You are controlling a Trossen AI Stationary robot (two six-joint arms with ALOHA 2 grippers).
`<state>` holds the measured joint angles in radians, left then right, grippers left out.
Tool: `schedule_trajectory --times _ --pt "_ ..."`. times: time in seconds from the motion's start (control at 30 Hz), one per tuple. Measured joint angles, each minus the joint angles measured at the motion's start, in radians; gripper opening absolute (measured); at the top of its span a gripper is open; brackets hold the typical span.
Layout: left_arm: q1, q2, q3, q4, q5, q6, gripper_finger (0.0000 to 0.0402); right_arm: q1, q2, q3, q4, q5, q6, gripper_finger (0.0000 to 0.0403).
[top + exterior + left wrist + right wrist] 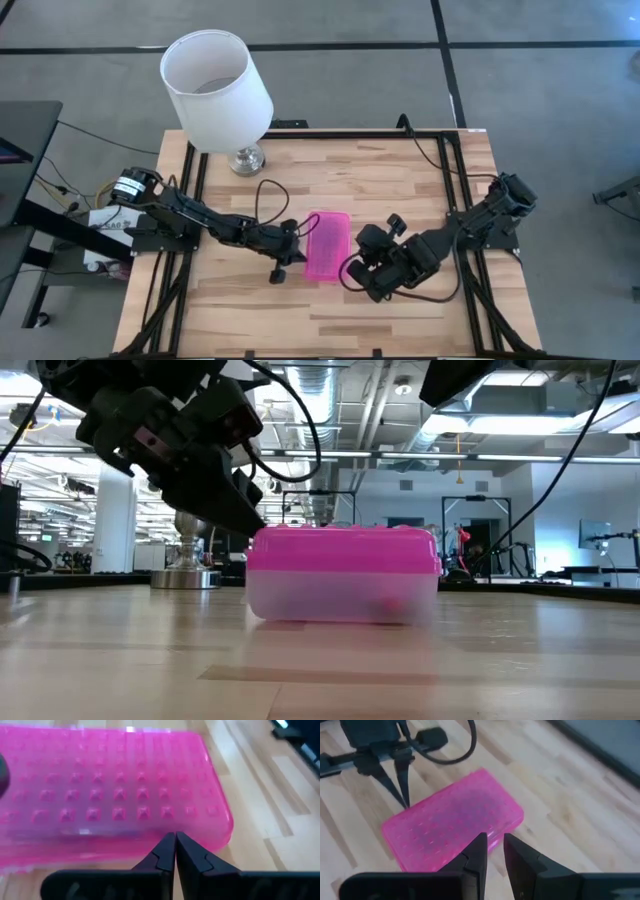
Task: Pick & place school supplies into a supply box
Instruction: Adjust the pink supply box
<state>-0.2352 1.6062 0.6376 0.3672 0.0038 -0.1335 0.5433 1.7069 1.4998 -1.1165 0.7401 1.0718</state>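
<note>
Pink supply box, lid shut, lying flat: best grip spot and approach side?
Likely from above, fingers pinching one long edge of the supply box near mid-length. It lies flat on the table, long and narrow, with a studded lid on top and a straight clear base below, so the long side walls give straight edges. The left gripper and right gripper already flank those sides.

Two dark, jointed arms were observed. Black cables were looped along each arm. The left gripper (175,851) and right gripper (492,851) were each fitted with two matte black, wedge-tipped fingers.
</note>
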Motion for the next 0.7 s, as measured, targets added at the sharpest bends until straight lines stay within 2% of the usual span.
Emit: schedule_trajectory --times 0.17,0.3,0.47,0.6,0.7 --pt "-0.011 0.000 0.000 -0.086 0.038 -0.001 0.0009 -0.004 -0.004 -0.040 0.051 -0.102 0.000 0.0058" --pt "-0.020 0.000 -0.001 -0.102 0.034 0.001 0.0009 0.001 0.000 -0.163 0.244 -0.154 -0.005 0.0058" --pt "-0.017 0.000 -0.001 -0.102 0.026 0.005 0.0009 -0.013 -0.001 -0.307 0.578 -0.204 -0.063 0.0058" --pt "-0.017 0.000 0.000 -0.106 0.024 -0.007 0.0009 -0.017 -0.001 -0.377 0.690 -0.204 -0.070 0.0058" --pt "-0.017 0.000 0.000 -0.106 0.010 -0.009 0.0009 -0.019 -0.001 -0.453 0.813 -0.252 -0.070 0.0058"
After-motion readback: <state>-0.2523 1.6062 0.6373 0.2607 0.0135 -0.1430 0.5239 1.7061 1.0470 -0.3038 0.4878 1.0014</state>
